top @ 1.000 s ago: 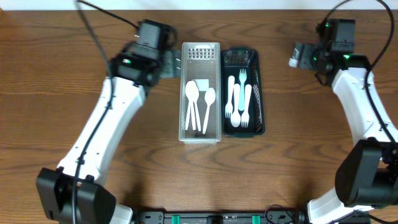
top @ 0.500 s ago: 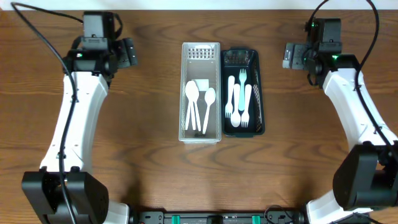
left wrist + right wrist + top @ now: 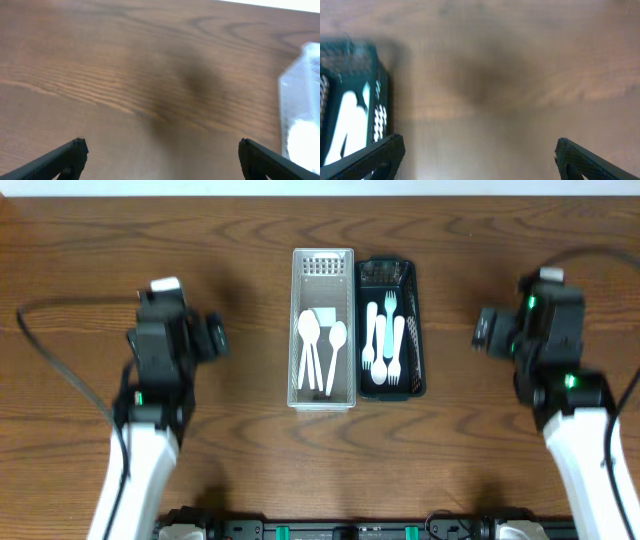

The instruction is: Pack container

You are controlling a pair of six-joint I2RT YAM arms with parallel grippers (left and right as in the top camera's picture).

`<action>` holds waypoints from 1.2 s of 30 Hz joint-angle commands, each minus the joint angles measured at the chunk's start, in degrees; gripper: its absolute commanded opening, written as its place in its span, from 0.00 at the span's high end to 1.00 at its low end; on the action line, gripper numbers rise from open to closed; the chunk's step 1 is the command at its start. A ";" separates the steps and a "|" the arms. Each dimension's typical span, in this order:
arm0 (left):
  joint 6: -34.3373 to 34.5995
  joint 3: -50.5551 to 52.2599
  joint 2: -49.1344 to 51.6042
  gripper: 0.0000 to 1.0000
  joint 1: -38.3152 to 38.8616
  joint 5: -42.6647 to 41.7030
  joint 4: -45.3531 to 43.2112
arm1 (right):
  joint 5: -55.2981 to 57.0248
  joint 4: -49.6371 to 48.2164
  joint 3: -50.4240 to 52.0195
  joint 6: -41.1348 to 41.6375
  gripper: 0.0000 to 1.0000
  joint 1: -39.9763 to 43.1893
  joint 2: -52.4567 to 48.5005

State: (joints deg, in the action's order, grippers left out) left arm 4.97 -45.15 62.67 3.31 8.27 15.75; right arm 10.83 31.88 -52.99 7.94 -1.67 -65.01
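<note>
- The clear bin (image 3: 322, 268) is standing upright in the middle of the wooden worktop (image 3: 250, 440), and its long wall is touching the dark bin (image 3: 386, 273) on the right arm's side.
- White spoons (image 3: 318, 345) are lying lengthwise inside the clear bin, bowls toward the far end, with a small pale square piece sitting just beside them.
- White forks (image 3: 397, 340) are lying lengthwise in the dark bin; a pale blue-green piece is lying among them, possibly another utensil, though it is too small to tell.
- The left hand (image 3: 210, 338) is hovering over bare wood well to the left of the clear bin and is pointing toward the far edge of the table.
- In the left wrist view the left hand (image 3: 162, 157) is standing wide apart, its two black fingertips (image 3: 70, 155) are sitting at opposite edges of the picture, and only wood grain is showing between them; a corner of the clear bin (image 3: 300, 100) is peeking in at the right edge.
- The right hand (image 3: 484, 330) is hovering well to the right of the dark bin and is facing the far side of the table.
- In the right wrist view the right hand (image 3: 480, 155) is also standing wide apart and gripping nothing, with blurred wood showing between the fingertips (image 3: 375, 152) and the dark bin (image 3: 382, 100) showing at the left edge.
</note>
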 commanded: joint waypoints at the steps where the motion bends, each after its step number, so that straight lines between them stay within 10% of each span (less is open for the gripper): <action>1: -6.49 9.46 -11.43 0.02 3.37 -0.33 -2.78 | 1.64 -0.74 7.21 2.34 0.01 -1.49 10.19; 12: -9.25 18.88 -40.00 0.02 7.72 -0.28 4.79 | 1.70 10.95 18.36 7.89 0.01 -4.63 33.14; 36: -9.25 18.88 -41.40 0.02 7.72 -0.28 4.79 | 0.96 14.69 18.51 7.89 0.01 -4.63 33.14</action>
State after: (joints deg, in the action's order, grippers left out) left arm -3.29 -26.61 21.58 10.72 7.73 20.49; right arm 11.99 46.50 -34.63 14.90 -5.56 -32.12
